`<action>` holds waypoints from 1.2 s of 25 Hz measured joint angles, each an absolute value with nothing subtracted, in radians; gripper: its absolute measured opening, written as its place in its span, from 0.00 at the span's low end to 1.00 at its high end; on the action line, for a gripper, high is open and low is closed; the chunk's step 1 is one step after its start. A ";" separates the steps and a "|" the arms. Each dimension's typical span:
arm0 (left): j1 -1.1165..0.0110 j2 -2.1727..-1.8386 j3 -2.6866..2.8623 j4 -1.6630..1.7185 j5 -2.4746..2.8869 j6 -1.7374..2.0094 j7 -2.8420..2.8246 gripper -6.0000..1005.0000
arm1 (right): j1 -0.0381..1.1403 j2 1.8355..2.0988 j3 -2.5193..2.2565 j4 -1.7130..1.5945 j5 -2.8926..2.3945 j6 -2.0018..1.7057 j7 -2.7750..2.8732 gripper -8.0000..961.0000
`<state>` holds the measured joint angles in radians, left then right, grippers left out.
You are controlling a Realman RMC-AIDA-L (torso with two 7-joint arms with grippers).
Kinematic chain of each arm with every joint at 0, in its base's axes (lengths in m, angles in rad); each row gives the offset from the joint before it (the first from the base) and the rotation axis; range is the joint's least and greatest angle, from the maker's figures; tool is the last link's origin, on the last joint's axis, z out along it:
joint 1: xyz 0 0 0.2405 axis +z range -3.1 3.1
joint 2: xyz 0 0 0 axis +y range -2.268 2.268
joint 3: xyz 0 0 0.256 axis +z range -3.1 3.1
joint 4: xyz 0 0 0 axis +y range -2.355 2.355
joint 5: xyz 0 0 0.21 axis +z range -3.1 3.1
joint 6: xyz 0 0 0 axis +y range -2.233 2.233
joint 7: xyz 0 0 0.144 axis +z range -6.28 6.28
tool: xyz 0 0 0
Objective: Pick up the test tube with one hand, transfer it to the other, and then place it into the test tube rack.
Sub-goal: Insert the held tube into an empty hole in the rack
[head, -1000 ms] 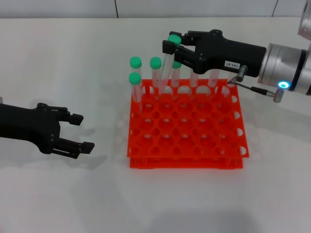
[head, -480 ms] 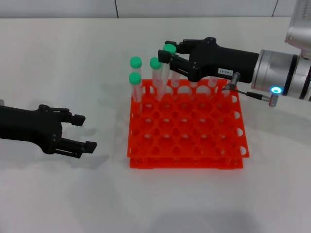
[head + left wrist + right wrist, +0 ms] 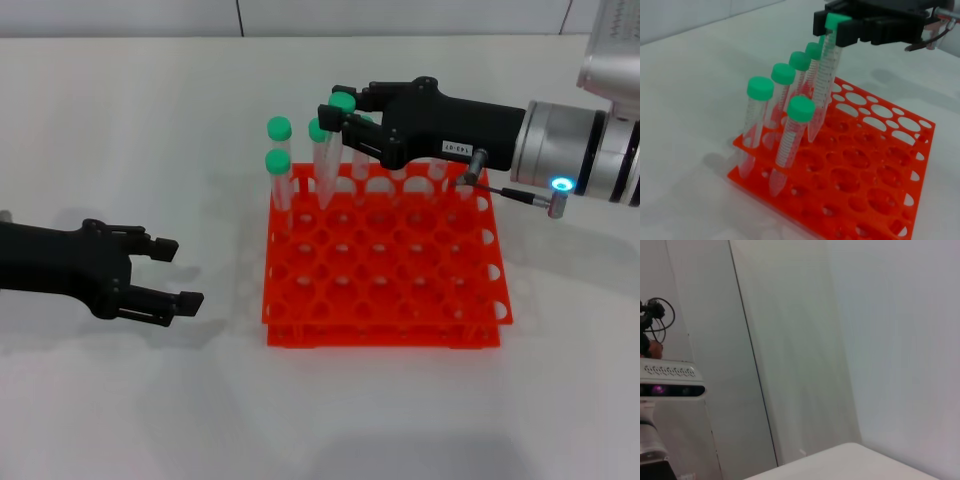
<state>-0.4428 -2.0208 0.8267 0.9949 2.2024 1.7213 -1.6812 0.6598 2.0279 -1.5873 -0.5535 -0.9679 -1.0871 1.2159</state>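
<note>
White flat desk (image 3: 120, 150) carries one square, bright orange-red plastic two-tier rack (image 3: 400, 290), its top tier a grid of six holes by six. Two black two-fingered tools are in view. The right tool (image 3: 345, 110), bearing a small white label on a silver arm with a blue light, reaches over the rack's far edge and is clamped on the green cap end of the slim clear plastic test tube (image 3: 333, 150). The left tool (image 3: 178, 273) lies low over the desk well to the rack's left, its fingers apart and holding nothing. The held test tube leans, its pointed tip down at a hole near the rack's far left corner, just beside the standing tubes (image 3: 783, 73). Seating it well probably means bringing the tube upright over that hole first. It should then be lowered straight so the tip finds the lower tier too, without nudging its neighbours, and released only once it stands by itself. The left wrist view shows seven green caps: six standing and one held. More clear tubes seem to stand behind the right tool, so the full number cannot be told.
</note>
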 joint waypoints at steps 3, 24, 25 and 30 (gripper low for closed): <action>-0.440 -2.021 0.821 0.995 2.202 1.721 -1.679 0.88 | 0.657 2.028 -1.588 -0.563 -0.968 -1.086 1.216 0.28; -0.437 -2.020 0.818 0.994 2.204 1.721 -1.673 0.88 | 0.661 2.028 -1.588 -0.558 -0.966 -1.061 1.212 0.28; -0.437 -2.021 0.818 0.994 2.204 1.721 -1.674 0.88 | 0.661 2.028 -1.588 -0.558 -0.966 -1.060 1.211 0.28; -0.437 -2.022 0.818 0.994 2.204 1.721 -1.673 0.88 | 0.661 2.028 -1.590 -0.557 -0.966 -1.054 1.211 0.28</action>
